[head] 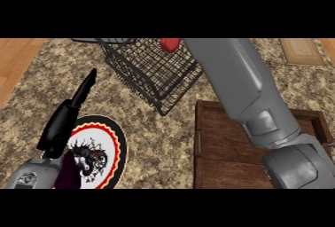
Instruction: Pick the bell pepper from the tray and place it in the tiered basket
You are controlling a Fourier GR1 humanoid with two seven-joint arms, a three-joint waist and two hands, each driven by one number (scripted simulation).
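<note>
red pepper [169, 44] shows at the basket's [157, 75] top edge, by your right arm [242, 84]; right hand is hidden, so you cannot tell its grip. left hand [60, 124] lies straight-fingered. likely light, slick: hold round the body.

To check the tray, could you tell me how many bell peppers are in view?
1. The red bell pepper shows at the top edge, in or just over the wire basket, beside the right forearm. The forearm hides part of the tray, so another may be hidden.

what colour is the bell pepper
Red. It shows in the head view, at the top: the bell pepper is in or just over the black wire basket.
</note>
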